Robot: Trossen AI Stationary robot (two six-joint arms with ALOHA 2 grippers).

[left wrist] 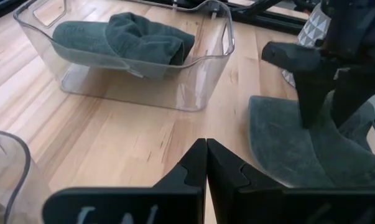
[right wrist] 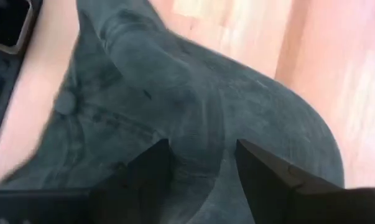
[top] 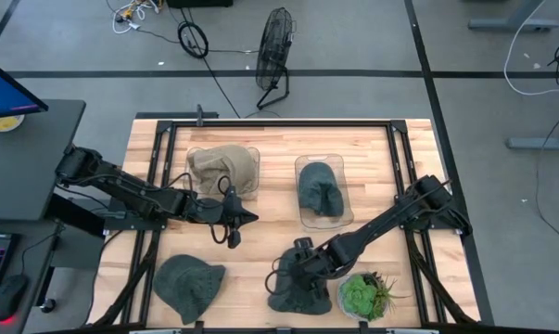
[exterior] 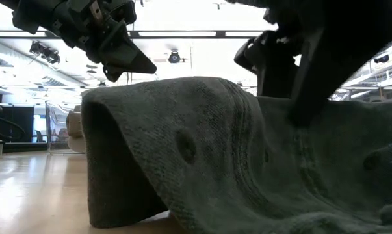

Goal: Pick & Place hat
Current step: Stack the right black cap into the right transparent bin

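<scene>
A dark green hat (top: 291, 293) lies crumpled on the table near its near edge; it fills the low view (exterior: 215, 156). My right gripper (top: 303, 267) stands over it, open, pointing down, its two fingers astride a raised fold of the hat (right wrist: 193, 93). My left gripper (top: 251, 218) is shut and hovers over bare wood mid-table, pointing toward the right; its shut tips (left wrist: 206, 146) touch nothing. A second green hat (top: 186, 286) lies flat near the table's near left corner. My right gripper comes at the hat from above, pointing down. Its open fingers (left wrist: 310, 102) rest their tips on the hat's bunched top (right wrist: 203, 134), with a ridge of cloth between them. The hat lies on the table, not lifted.
Two clear bins stand on the far half of the table: the left bin (top: 251, 156) holds a tan hat (top: 219, 167), the right bin (top: 302, 215) a green hat (top: 321, 190). A potted plant (top: 362, 295) stands right beside my right gripper. Free wood lies between the bins and the near hats.
</scene>
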